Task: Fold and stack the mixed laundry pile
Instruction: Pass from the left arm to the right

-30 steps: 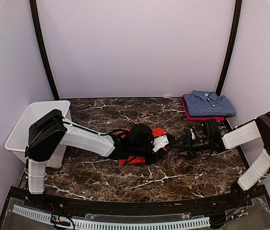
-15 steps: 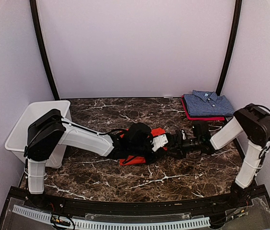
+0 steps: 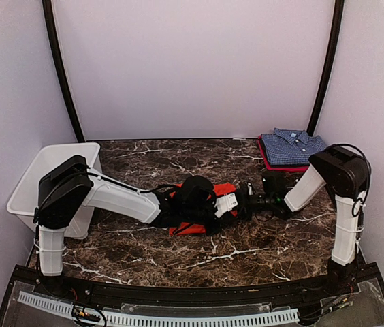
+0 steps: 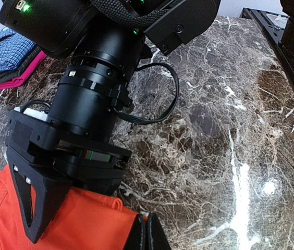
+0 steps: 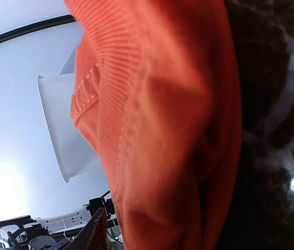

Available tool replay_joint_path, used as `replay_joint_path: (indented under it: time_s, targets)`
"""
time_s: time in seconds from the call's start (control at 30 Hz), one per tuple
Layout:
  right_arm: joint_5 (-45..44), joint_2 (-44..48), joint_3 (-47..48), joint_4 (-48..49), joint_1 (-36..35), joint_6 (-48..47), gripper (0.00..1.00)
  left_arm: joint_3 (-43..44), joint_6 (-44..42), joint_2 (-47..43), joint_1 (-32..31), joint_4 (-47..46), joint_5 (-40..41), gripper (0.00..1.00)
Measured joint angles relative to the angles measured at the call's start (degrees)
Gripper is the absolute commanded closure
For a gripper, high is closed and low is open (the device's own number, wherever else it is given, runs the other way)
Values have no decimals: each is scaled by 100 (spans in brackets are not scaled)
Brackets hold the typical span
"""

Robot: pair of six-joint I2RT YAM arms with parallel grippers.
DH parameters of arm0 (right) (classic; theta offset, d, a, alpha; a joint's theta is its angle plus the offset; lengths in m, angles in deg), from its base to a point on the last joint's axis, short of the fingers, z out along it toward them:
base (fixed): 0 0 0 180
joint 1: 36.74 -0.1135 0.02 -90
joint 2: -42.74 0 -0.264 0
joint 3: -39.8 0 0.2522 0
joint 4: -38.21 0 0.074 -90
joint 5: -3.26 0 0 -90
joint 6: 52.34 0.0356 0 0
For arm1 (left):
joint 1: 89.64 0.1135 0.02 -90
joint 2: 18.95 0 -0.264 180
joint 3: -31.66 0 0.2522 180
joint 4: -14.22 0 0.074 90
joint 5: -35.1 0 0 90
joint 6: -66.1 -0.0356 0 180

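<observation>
While both arms reach in low over it, the orange shirt (image 3: 190, 227) lies bunched at the middle of the table (image 3: 260, 248), most of it hidden under the left arm's black wrist in the overhead view. The left gripper (image 4: 147, 235) sits at the shirt's right edge with its jaws pressed together, tips touching the cloth; whether any fabric is pinched between them cannot be told. The right gripper (image 3: 247, 203) comes in from the opposite side and meets the same edge, nose to nose with the left. Seen from the left wrist, one black finger (image 4: 31, 208) lies over the orange cloth and the other is hidden, so whether the jaws have taken hold cannot be told. From the right wrist, ribbed orange fabric fills the middle of the view. At the back right corner, well apart from the arms, the checked shirt (image 3: 293, 148) rests folded, collar up, on top of a red cloth (image 3: 284, 167). A white basket (image 3: 39, 174) stands at the left edge, beside the left arm's shoulder.
</observation>
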Motion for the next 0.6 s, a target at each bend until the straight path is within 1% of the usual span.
replay_joint_path:
  time_s: [0.1, 0.2, 0.23, 0.27, 0.33, 0.37, 0.4, 0.43, 0.47, 0.5, 0.53, 0.57, 0.6]
  targets:
    - [13, -157, 144, 68, -7, 76, 72, -9, -20, 0, 0, -22, -9, 100]
    - [33, -249, 291, 59, -11, 83, 88, -22, -24, -2, 0, -52, -15, 100]
    - [46, -280, 348, 39, -11, 81, 96, -35, -24, -2, 0, -66, -13, 97]
    - [68, -306, 417, -33, -11, 59, 100, -46, -24, -4, 2, -66, -9, 93]
    - [105, -321, 553, -262, -13, -118, 100, -50, 2, -4, 2, -57, 28, 71]
    - [114, -321, 656, -474, -11, -254, 100, -50, 17, -11, 2, -50, 48, 66]
    - [98, -319, 785, -754, -11, -435, 100, -50, 68, -26, 0, -31, 85, 58]
    - [76, -315, 933, -1093, -11, -658, 100, -55, 116, -59, 0, -7, 136, 53]
    - [26, -304, 1086, -1478, -9, -907, 100, -96, 195, -107, 0, -2, 203, 46]
    - [-17, -291, 1217, -1799, -2, -1132, 100, -168, 262, -197, 0, 11, 243, 43]
    - [-59, -267, 1434, -2321, 26, -1421, 100, -275, 341, -319, 0, 17, 306, 37]
    - [-116, -243, 1589, -2669, 35, -1690, 100, -420, 415, -481, 0, 31, 380, 33]
    - [-199, -203, 1814, -3152, 52, -2006, 100, -544, 472, -625, 0, 26, 457, 24]
